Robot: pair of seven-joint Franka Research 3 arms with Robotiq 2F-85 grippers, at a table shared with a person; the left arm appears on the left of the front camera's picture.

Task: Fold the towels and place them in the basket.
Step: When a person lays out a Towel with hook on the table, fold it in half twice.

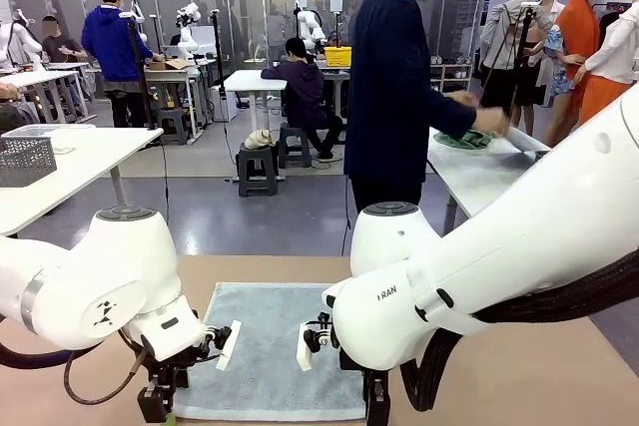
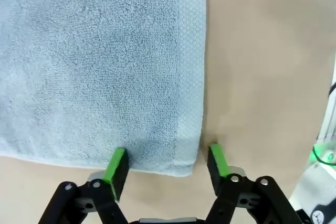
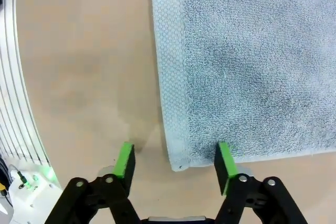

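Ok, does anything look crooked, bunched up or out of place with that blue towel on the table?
Nothing stands out. The towel lies flat and square on the table, with no bunching or folded-over edge. The left claw and right claw are open, each straddling one near corner.

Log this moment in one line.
towel flat on table | left gripper open astride towel corner | right gripper open astride towel corner | fold not started

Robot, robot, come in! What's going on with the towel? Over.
Left gripper open, straddling a near corner of the blue-grey towel. Right gripper open, straddling the other near corner. Towel flat, unfolded. Person standing beyond, not reaching in.
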